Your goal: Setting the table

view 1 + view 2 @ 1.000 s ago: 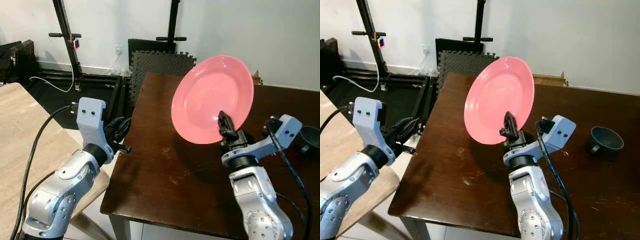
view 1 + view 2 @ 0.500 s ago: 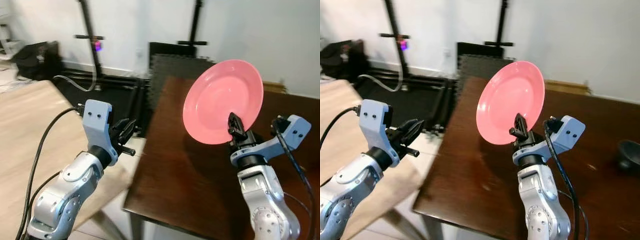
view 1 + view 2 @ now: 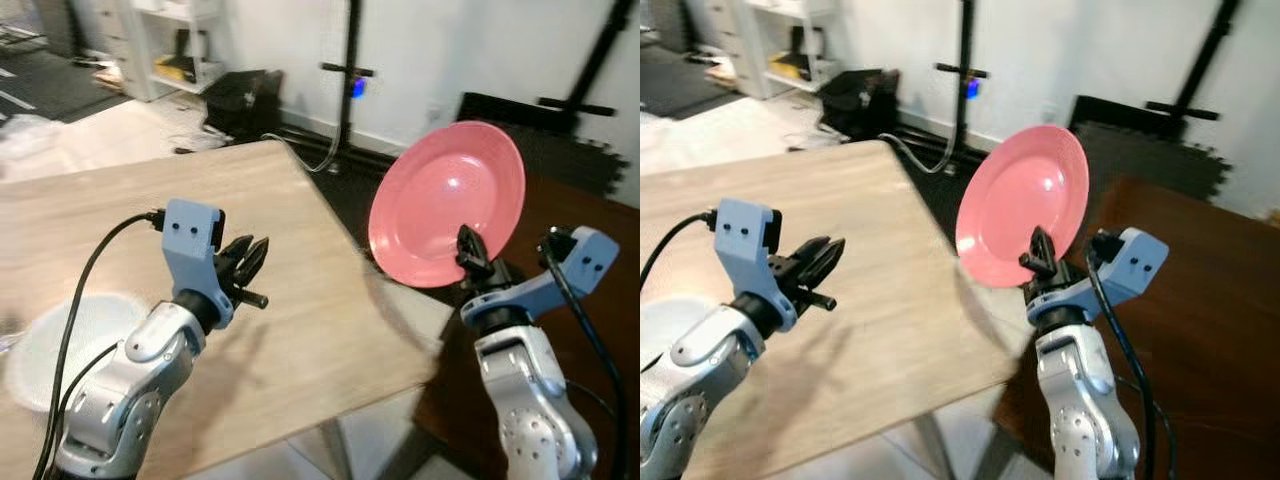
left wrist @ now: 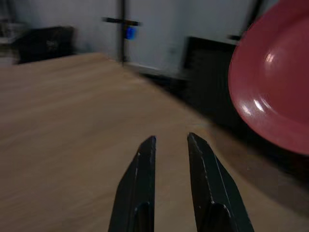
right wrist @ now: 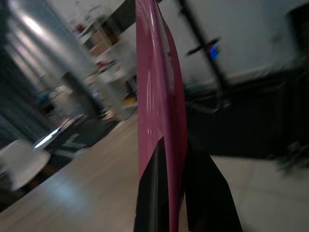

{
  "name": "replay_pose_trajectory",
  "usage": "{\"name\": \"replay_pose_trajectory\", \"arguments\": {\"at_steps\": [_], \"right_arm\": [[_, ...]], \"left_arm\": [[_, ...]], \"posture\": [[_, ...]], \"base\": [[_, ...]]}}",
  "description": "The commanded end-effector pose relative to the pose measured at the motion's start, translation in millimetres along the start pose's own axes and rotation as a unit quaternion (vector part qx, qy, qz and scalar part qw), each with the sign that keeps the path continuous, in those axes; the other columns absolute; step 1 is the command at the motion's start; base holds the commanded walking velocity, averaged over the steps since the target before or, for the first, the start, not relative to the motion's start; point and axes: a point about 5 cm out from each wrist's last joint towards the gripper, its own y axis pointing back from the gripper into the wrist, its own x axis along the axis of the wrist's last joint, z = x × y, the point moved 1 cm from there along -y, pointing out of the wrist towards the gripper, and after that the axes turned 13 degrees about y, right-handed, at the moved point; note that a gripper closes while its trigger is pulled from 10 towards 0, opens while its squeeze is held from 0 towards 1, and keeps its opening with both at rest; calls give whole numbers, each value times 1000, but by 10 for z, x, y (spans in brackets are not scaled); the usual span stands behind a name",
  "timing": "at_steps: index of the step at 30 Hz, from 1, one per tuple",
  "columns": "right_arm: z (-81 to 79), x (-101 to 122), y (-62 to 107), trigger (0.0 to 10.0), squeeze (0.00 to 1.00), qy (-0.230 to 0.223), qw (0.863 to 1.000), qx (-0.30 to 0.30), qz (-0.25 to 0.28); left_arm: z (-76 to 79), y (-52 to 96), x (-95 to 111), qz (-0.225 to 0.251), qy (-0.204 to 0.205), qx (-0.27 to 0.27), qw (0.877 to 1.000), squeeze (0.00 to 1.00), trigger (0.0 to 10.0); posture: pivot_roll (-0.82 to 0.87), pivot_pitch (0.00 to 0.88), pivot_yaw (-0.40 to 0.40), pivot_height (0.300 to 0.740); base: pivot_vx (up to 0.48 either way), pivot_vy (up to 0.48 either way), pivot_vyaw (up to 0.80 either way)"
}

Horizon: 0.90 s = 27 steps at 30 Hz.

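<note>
A pink plate [image 3: 447, 203] stands nearly upright in the air, gripped at its lower rim by my right gripper [image 3: 471, 257], which is shut on it. In the right wrist view the plate's edge [image 5: 159, 96] runs between the two black fingers [image 5: 149, 193]. My left gripper [image 3: 250, 262] hovers above the light wooden table [image 3: 250, 230], empty, its fingers [image 4: 145, 164] apart. The plate hangs beyond that table's right corner, over the gap to a dark brown table [image 3: 1160, 300].
A pale round dish [image 3: 60, 345] lies on the wooden table at the near left. Black stands [image 3: 350, 60], a dark bag [image 3: 240, 100] and white shelves [image 3: 180, 40] line the far wall. Foam mats [image 3: 1140, 150] lean behind the dark table.
The camera has swung left: the wooden table now spreads before me and the dark table has slid to the right. Both grippers have swung with it; the plate stays held.
</note>
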Motion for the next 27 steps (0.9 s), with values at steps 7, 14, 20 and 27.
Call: {"name": "replay_pose_trajectory", "arguments": {"at_steps": [7, 14, 20, 27], "right_arm": [[99, 40, 16, 10000, 0, 4, 1000, -18, 9], [121, 44, 18, 10000, 0, 1, 1000, -23, 10], [134, 51, 19, 10000, 0, 2, 1000, -28, 10], [152, 53, 24, 10000, 0, 0, 999, -34, 11]], "left_arm": [[17, -6, -42, -6, -2, -3, 1000, 0, 10000], [9, -14, -45, -6, -3, 0, 1000, 0, 10000], [19, -19, -50, -6, -4, -1, 1000, 0, 10000], [25, -30, -56, -7, -4, -1, 1000, 0, 10000]], "posture": [[71, 106, 22, 740], [70, 108, 21, 740], [68, 113, 24, 740], [67, 115, 26, 740]], "base": [[0, 461, 0], [0, 463, 319], [0, 467, 800], [0, 469, 294]]}}
